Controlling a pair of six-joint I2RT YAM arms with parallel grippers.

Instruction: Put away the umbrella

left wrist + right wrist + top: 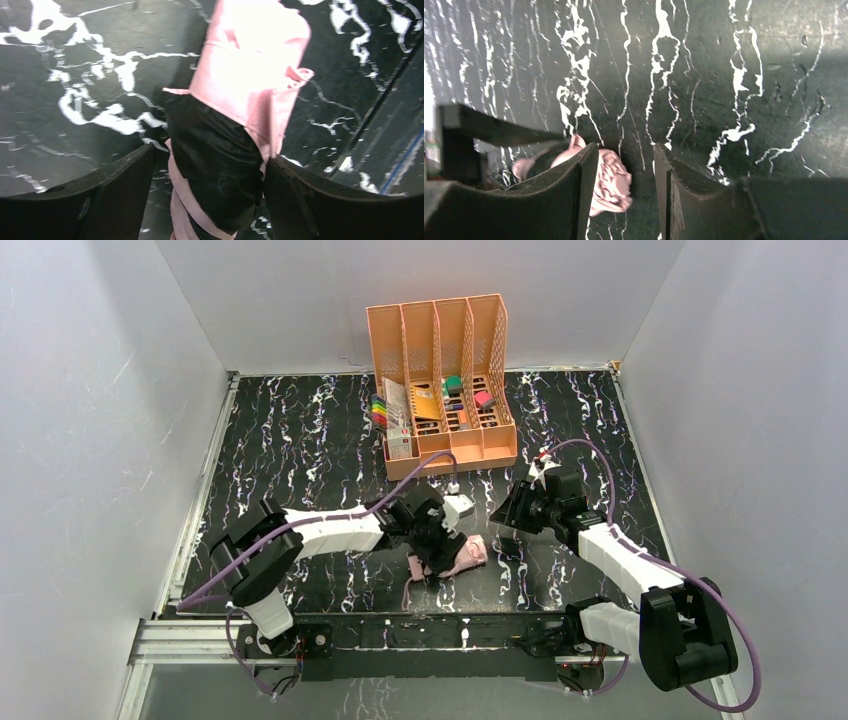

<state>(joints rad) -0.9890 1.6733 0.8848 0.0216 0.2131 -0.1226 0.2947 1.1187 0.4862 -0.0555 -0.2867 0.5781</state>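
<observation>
Pink-and-black thin fabric forms a compact folding umbrella (465,554), collapsed into a loose, rumpled bundle. It lies flat on the black, white-veined marble-pattern tabletop (300,440), toward six o'clock of the table's middle, with a pink strap (409,586) trailing to seven o'clock. It is judged light, with soft, slippery cloth that is stiff only along whatever frame is hidden inside. The best hold is judged to be across the thick black-wrapped mid-body, not the loose pink flap. The left gripper (210,155) straddles that mid-body with its jaws parted, one finger (292,200) against the cloth and the other standing clear, so nothing is clamped. The right gripper (625,150), at two o'clock of the bundle, stands open and holds nothing, with some pink cloth and bare table showing between its jaws. An orange slotted plastic desk organiser (480,455) stands at twelve o'clock. Pale grey walls (90,440) enclose three sides.
</observation>
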